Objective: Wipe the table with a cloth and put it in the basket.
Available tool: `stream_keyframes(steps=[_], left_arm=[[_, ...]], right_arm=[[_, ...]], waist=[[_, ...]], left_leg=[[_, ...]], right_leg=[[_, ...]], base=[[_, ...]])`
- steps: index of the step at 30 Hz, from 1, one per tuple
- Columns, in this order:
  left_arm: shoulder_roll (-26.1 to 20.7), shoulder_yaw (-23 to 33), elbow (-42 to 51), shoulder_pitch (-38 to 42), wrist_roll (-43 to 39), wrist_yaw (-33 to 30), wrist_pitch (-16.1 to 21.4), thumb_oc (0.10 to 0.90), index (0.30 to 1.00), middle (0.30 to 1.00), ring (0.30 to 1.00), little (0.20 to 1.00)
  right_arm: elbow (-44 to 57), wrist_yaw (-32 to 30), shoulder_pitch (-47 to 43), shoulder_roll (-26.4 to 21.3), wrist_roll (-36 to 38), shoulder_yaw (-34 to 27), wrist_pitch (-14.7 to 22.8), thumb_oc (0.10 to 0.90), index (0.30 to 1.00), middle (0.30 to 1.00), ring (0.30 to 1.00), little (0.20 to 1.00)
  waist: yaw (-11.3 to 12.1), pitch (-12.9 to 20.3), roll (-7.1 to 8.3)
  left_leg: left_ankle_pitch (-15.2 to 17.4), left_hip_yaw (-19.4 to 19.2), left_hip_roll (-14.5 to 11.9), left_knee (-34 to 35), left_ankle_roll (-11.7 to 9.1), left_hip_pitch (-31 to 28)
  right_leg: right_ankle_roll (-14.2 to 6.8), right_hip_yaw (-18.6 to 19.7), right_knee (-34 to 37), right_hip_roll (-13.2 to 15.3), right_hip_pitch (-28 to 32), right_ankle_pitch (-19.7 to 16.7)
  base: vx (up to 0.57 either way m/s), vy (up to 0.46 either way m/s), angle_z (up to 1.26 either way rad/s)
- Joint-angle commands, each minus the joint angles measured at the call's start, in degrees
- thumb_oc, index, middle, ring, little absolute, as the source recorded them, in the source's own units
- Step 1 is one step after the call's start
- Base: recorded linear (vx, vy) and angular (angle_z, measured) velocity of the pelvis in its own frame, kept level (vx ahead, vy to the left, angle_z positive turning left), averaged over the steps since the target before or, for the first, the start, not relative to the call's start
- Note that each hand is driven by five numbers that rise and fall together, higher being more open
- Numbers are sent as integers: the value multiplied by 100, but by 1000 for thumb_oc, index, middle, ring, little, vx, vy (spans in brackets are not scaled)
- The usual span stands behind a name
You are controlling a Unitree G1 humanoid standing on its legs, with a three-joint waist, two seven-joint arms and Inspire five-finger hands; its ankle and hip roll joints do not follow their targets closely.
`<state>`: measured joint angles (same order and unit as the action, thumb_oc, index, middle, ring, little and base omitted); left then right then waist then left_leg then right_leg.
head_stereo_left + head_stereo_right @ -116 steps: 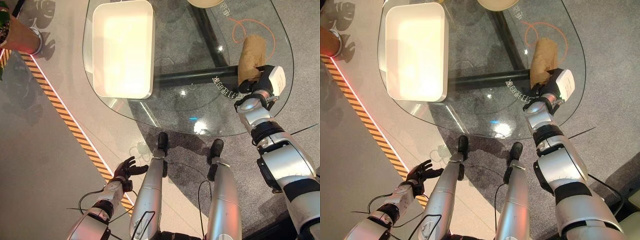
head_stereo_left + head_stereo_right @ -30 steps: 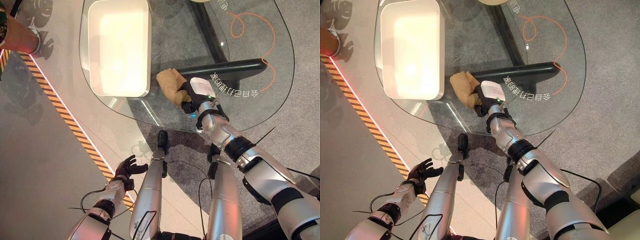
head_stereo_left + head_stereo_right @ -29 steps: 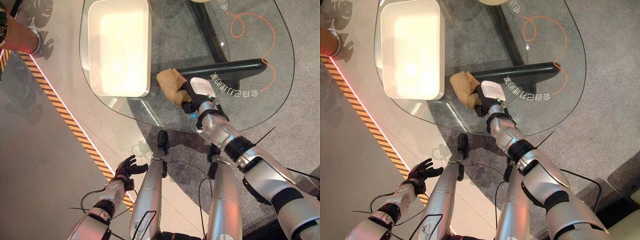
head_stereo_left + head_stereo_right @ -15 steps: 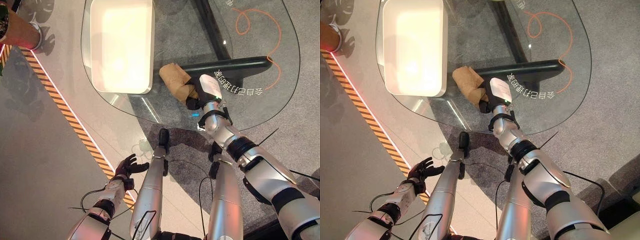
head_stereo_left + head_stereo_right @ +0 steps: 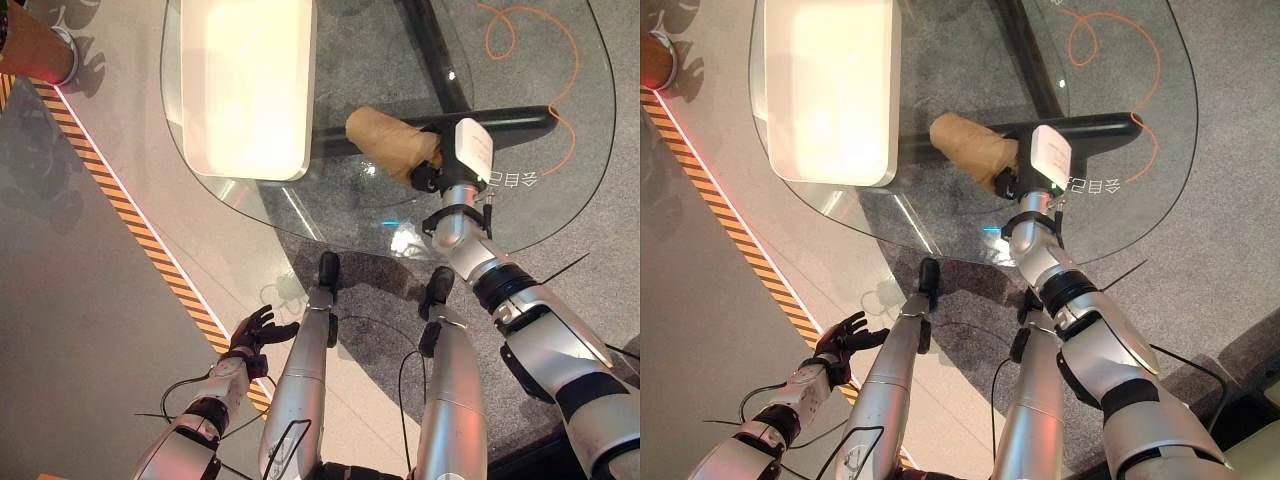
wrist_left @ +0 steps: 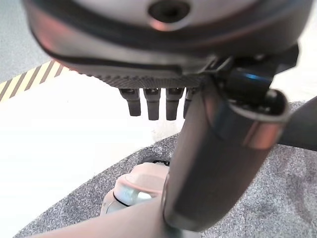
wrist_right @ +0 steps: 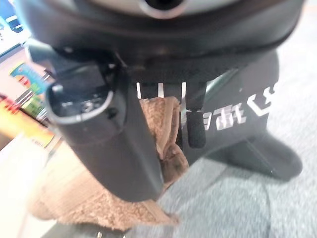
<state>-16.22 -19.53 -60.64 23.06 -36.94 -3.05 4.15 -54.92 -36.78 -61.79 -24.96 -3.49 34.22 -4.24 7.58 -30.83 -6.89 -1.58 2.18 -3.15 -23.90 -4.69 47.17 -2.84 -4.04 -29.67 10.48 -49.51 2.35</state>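
Right hand (image 5: 432,168) clamps crumpled tan terry cloth (image 5: 388,141) on clear glass table (image 5: 560,190), cloth trailing leftward toward shallow white rectangular basket (image 5: 250,90) beyond its fingertips; left hand (image 5: 252,331) open, low, far off.

Glass table (image 5: 560,215) carries a white basket (image 5: 245,85) and brown cloth (image 5: 385,140)
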Motion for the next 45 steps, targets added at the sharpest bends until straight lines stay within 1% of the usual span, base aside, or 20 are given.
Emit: stream_keyframes(steps=[1, 7, 10, 13, 18, 22, 24, 26, 28, 33, 36, 40, 41, 45], left_arm=[[-72, 25, -214, -311, -52, 6, 31, 800, 900, 900, 900, 900], [-157, 44, -229, -279, -105, 69, 5, 800, 900, 900, 900, 900], [-215, 60, -232, -246, -107, 69, -42, 800, 900, 900, 900, 900], [-283, 77, -231, -236, -132, 107, -71, 800, 900, 900, 900, 900], [-330, 93, -264, -193, -149, 124, -90, 800, 900, 900, 900, 900], [-396, 113, -327, -133, -162, 147, -120, 800, 900, 900, 900, 900], [-418, 117, -349, -107, -158, 154, -134, 800, 900, 900, 900, 900], [-441, 131, -351, -102, -172, 161, -148, 800, 900, 900, 900, 900], [-490, 164, -367, -99, -171, 184, -156, 800, 900, 900, 900, 900], [-509, 178, -423, -54, -175, 204, -151, 800, 900, 900, 900, 900], [-518, 172, -499, -22, -195, 235, -129, 800, 900, 900, 900, 900], [-539, 179, -568, 5, -223, 267, -110, 800, 900, 900, 900, 900], [-537, 185, -586, 8, -231, 272, -100, 800, 900, 900, 900, 900], [-564, 188, -591, 15, -225, 282, -115, 800, 900, 900, 900, 900]], right_arm=[[-261, -978, -512, -1183, 210, -529, -174, 100, 300, 300, 300, 200], [-677, -1106, -553, -1450, 290, -715, -94, 100, 300, 300, 300, 200], [-916, -1147, -528, -1546, 479, -869, -14, 100, 300, 300, 300, 200], [-1064, -1211, -443, -1634, 606, -1000, -24, 100, 300, 300, 300, 200], [-1350, -1319, -369, -1770, 902, -1199, -43, 100, 300, 300, 300, 200], [-1629, -1435, -233, -1855, 1403, -1501, 99, 100, 300, 300, 300, 200], [-1723, -1425, -196, -1890, 1533, -1618, 184, 100, 300, 300, 300, 200], [-1728, -1415, -172, -1920, 1612, -1661, 209, 100, 300, 300, 300, 200], [-1634, -1454, -124, -1949, 1721, -1715, 194, 100, 300, 300, 300, 200], [-1549, -1544, -150, -1936, 1747, -1738, 159, 100, 300, 300, 300, 200], [-1615, -1537, -216, -1954, 1832, -1732, 213, 100, 300, 300, 300, 200], [-1646, -1557, -244, -1976, 2121, -1750, 282, 100, 300, 300, 300, 200], [-1667, -1530, -228, -1959, 2143, -1783, 357, 100, 300, 300, 300, 200], [-1606, -1474, -229, -1935, 2056, -1779, 428, 100, 300, 300, 300, 200]], waist=[[-190, 104, -121], [-213, 104, -95], [-222, 104, -65], [-238, 104, -41], [-261, 104, -3], [-284, 104, 39], [-292, 104, 54], [-300, 104, 58], [-324, 104, 95], [-339, 104, 127], [-337, 104, 139], [-343, 104, 152], [-344, 104, 150], [-340, 104, 161]], left_leg=[[139, -151, 389, -96, 510, -57], [169, -142, 379, -124, 519, -48], [189, -130, 372, -135, 524, -38], [209, -123, 362, -159, 529, -19], [233, -118, 348, -165, 537, -19], [263, -101, 340, -183, 541, -9], [272, -95, 337, -191, 544, -4], [277, -91, 335, -201, 543, 3], [285, -92, 323, -193, 543, -15], [293, -86, 324, -186, 535, -13], [301, -82, 322, -179, 535, -25], [301, -77, 323, -173, 529, -19], [304, -74, 320, -179, 526, -9], [299, -69, 319, -167, 522, -9]], right_leg=[[189, -318, 101, -334, 88, -74], [181, -307, 92, -354, 96, -61], [175, -312, 101, -356, 101, -61], [176, -312, 99, -364, 98, -60], [173, -310, 107, -378, 110, -56], [161, -307, 118, -394, 124, -60], [159, -302, 117, -404, 122, -62], [153, -296, 106, -405, 116, -64], [146, -287, 123, -417, 129, -73], [139, -268, 153, -435, 132, -79], [138, -262, 162, -443, 142, -74], [141, -260, 164, -452, 138, -65], [140, -256, 149, -455, 127, -55], [140, -259, 155, -462, 126, -59]], base=[[0, 0, 0], [0, 0, 0], [2, -34, -1], [0, 0, 0], [0, 0, 0], [2, -8, 0], [0, 0, 0], [0, 0, 0], [0, 0, 0], [0, 0, 0], [0, 0, 0], [0, 0, 0], [0, 0, 0], [0, 0, 0]])
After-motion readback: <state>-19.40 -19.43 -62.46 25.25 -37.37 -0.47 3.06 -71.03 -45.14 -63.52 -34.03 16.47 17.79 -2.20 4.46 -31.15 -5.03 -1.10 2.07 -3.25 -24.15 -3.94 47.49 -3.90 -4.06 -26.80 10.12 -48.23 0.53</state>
